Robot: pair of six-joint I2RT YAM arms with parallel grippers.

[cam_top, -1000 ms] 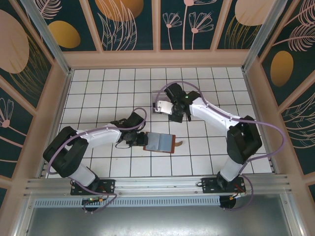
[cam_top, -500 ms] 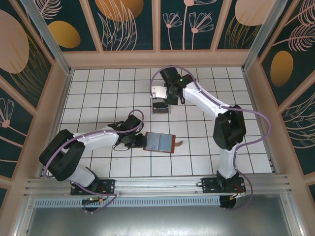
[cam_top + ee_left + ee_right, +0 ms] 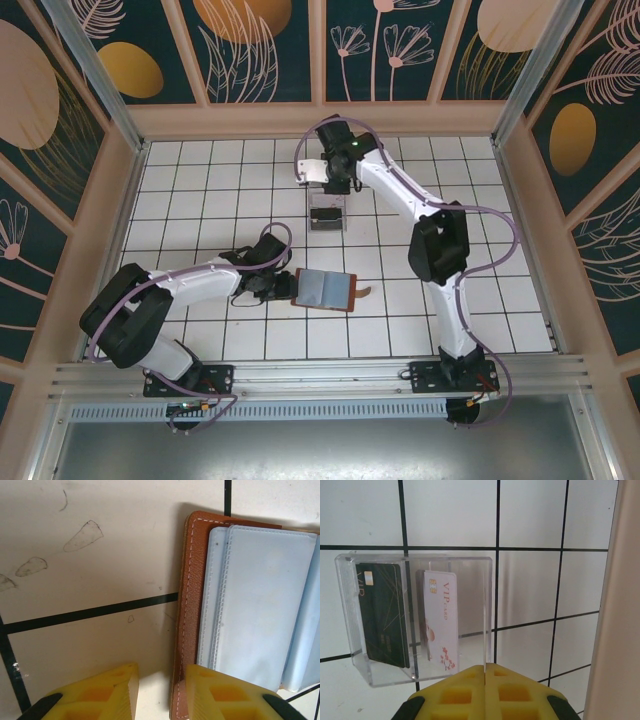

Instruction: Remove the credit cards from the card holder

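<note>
Card holder (image 3: 325,290) lies open on the tiled table (image 3: 200,200) in the top view, grey-blue inside up, just where it lay a second ago. The left gripper (image 3: 283,287) is unmoved at its 9 o'clock edge. We see that the right arm has swung off toward 12 o'clock. The right gripper (image 3: 328,188) now sits just past a clear box (image 3: 326,213), which stands uncovered at 12 o'clock from the card holder, apart from it.

From the left wrist we find the yellow fingers (image 3: 115,690) slightly spread, one over bare tile and the other over the brown stitched edge.

From the right wrist we see the jaws pressed together on a thin card. Two credit cards (image 3: 442,625), one dark and one white marked VIP, stand upright inside the box.
</note>
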